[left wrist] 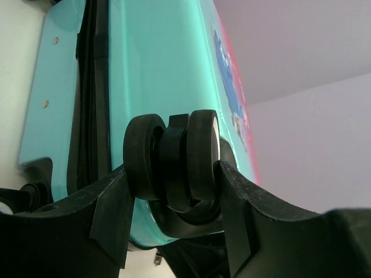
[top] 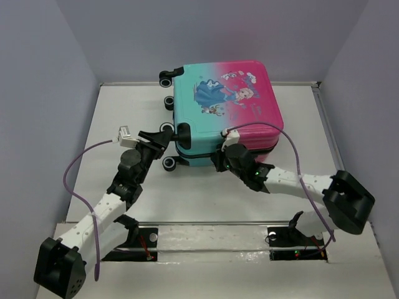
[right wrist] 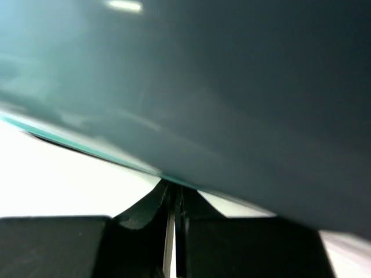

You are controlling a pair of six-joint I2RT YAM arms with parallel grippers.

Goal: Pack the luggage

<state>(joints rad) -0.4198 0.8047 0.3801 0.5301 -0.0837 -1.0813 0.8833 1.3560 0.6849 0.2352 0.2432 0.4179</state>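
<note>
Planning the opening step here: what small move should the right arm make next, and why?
Probably nudge the right gripper, fingers together, up along the near seam to start parting it: the luggage lies shut and flat, and the left gripper clamps a wheel, bracing it.

The luggage (top: 224, 106) shell fades teal to hot pink, teal on the left claw's (top: 165, 136) side, with a blue-dressed cartoon princess print. The wheel (left wrist: 171, 168) between that claw's fingers is black, like the zipper trim (left wrist: 93, 104) beside it, but with a white ring on its side. Both claws are black too.
</note>
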